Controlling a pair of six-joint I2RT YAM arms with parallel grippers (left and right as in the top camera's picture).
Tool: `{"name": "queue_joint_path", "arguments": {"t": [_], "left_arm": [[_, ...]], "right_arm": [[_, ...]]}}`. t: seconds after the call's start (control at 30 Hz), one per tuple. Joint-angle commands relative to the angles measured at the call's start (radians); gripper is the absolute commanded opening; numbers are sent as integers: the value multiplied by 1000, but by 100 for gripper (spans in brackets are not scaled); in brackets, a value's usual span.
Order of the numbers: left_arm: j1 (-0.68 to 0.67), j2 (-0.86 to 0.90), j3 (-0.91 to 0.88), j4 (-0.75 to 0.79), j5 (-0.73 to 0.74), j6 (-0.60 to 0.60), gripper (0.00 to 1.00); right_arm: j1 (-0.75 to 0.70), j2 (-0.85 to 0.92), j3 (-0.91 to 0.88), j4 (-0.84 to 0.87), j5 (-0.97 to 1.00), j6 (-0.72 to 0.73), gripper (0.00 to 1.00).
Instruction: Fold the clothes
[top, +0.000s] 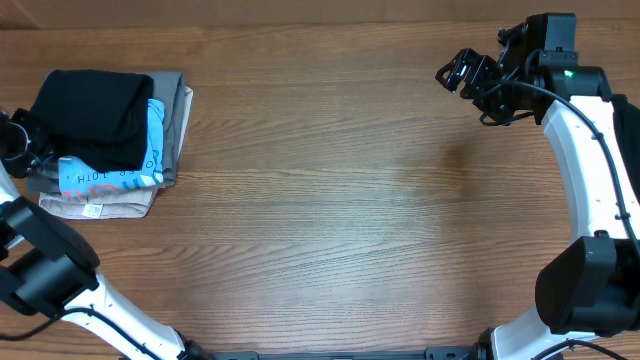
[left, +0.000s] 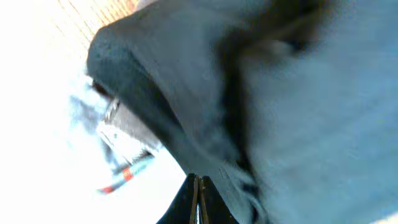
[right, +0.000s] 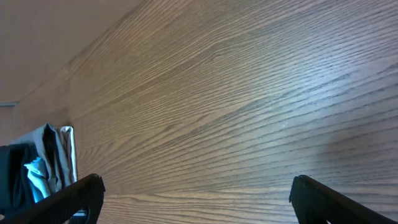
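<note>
The left gripper (left: 198, 186) has its two thin, dark fingers pressed flat together, with only a bright sliver between them. Whether any cloth is caught there I cannot tell. Right at their tips is the black garment (top: 95, 115), a soft, matte, plain fabric that bulges in rounded folds across the blurred wrist view. From overhead it lies as a rough folded rectangle on top of a stack at the left end of the table (top: 330, 200). Under it are a light-blue shirt (top: 152, 140) with lettering, a grey garment (top: 178, 110) and a beige garment (top: 100, 207) at the bottom. The right gripper (top: 463, 75) is well apart, at the far right. Its black fingers are spread wide and hold nothing, above bare wood with a fine, straight grain.
</note>
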Motion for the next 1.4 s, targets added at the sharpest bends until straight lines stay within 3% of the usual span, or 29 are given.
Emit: {"name": "queue_joint_path", "arguments": {"t": [0.0,0.1,0.27,0.33,0.37,0.43,0.53,0.8,1.37], "left_arm": [[-15,-238,2,5,81,-53,4],[-82,-397,2,13,89,-81,4],[-219,-496,2,15,85,-82,9],[-272,-502,2,10,85,-82,28],[-296,-502,1,6,85,-82,43],[-341,-496,1,-7,85,-82,60],[-400,-482,1,-20,85,-82,100],[-486,-463,1,-23,85,-82,100],[-486,-463,1,-23,85,-82,100]], "right_arm": [[-5,0,3,3,0,-7,100],[-5,0,3,3,0,-7,100],[-5,0,3,3,0,-7,100],[-5,0,3,3,0,-7,100],[-5,0,3,3,0,-7,100],[-5,0,3,3,0,-7,100],[-5,0,3,3,0,-7,100],[-5,0,3,3,0,-7,100],[-5,0,3,3,0,-7,100]]}}
